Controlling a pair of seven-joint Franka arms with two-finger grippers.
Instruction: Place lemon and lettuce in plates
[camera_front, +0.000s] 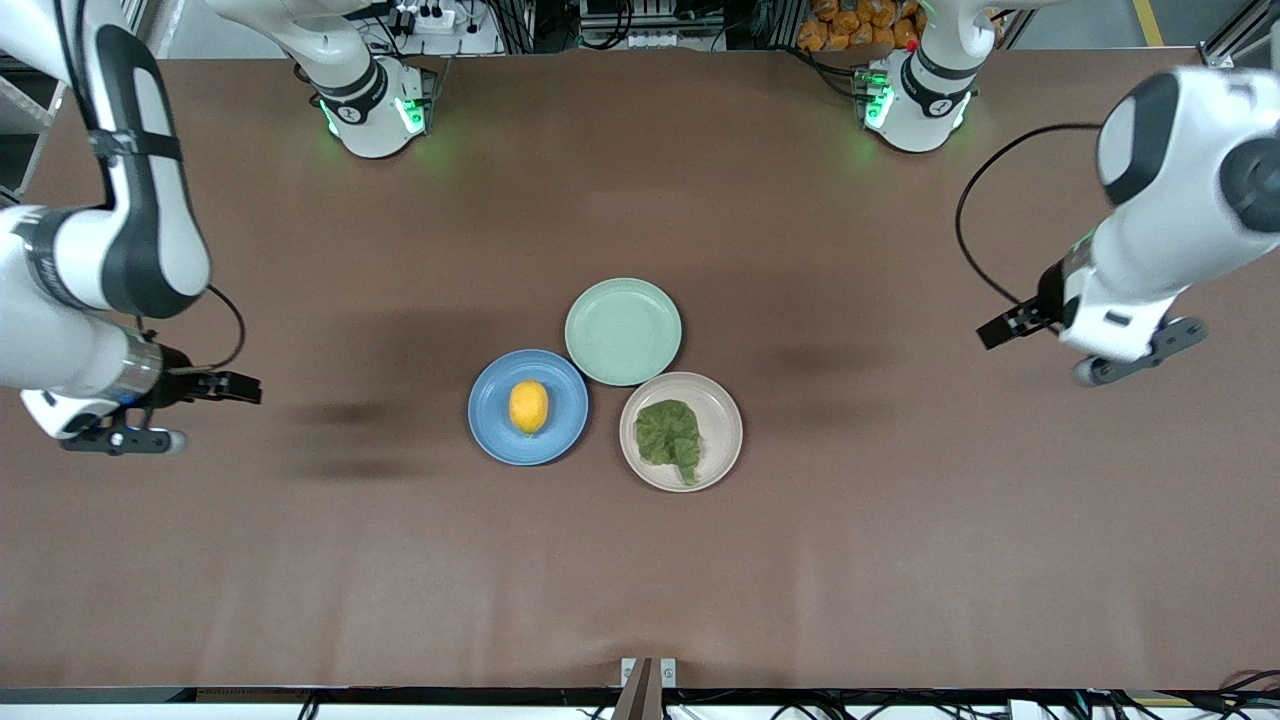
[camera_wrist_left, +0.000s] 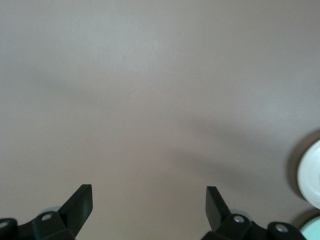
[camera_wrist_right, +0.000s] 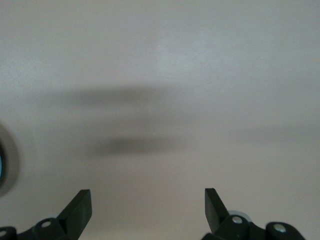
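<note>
The yellow lemon (camera_front: 528, 406) lies in the middle of the blue plate (camera_front: 490, 437). The crinkled green lettuce (camera_front: 671, 437) lies in the beige plate (camera_front: 724, 405) beside it, toward the left arm's end. My left gripper (camera_front: 1005, 327) hangs open and empty over bare table at the left arm's end, well away from the plates; its wrist view (camera_wrist_left: 149, 192) shows only table between the fingers. My right gripper (camera_front: 235, 386) hangs open and empty over bare table at the right arm's end, and its wrist view (camera_wrist_right: 148, 196) shows the same.
An empty pale green plate (camera_front: 622, 331) touches both other plates and lies farther from the front camera. The beige plate's rim (camera_wrist_left: 312, 175) and the pale green plate (camera_wrist_left: 312, 231) show at the edge of the left wrist view, the blue plate (camera_wrist_right: 2, 165) at the edge of the right.
</note>
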